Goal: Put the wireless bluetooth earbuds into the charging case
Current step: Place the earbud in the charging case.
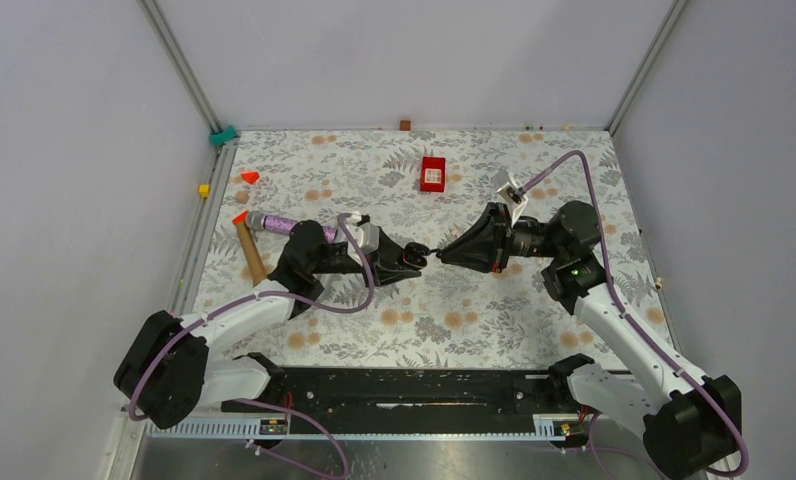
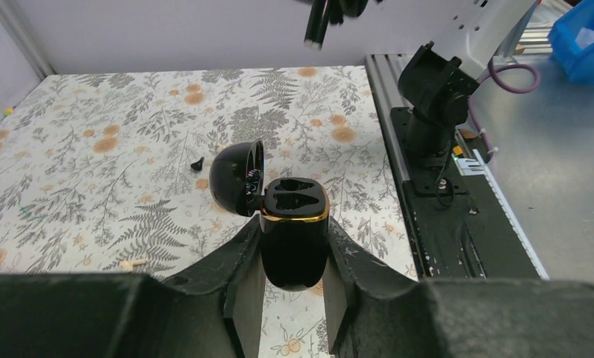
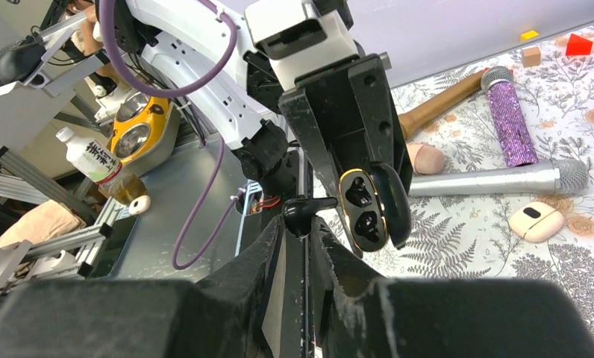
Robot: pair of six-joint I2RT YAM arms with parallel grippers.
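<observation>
Left gripper (image 1: 406, 260) and right gripper (image 1: 440, 253) are seen tip to tip, nearly touching, midway over the table (image 1: 514, 335); black case (image 1: 413, 256) is held at left tip. Red box (image 1: 433, 173) is set well behind. Purple microphone (image 1: 279, 222), wooden stick (image 1: 250, 252), orange wedge (image 1: 249, 177) are laid at left side.

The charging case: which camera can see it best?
The left wrist view. The charging case is gripped close up by the left gripper, lid open, both pockets empty. The right wrist view shows it smaller, beyond the earbud the right gripper holds. The top view shows only a dark speck.
</observation>
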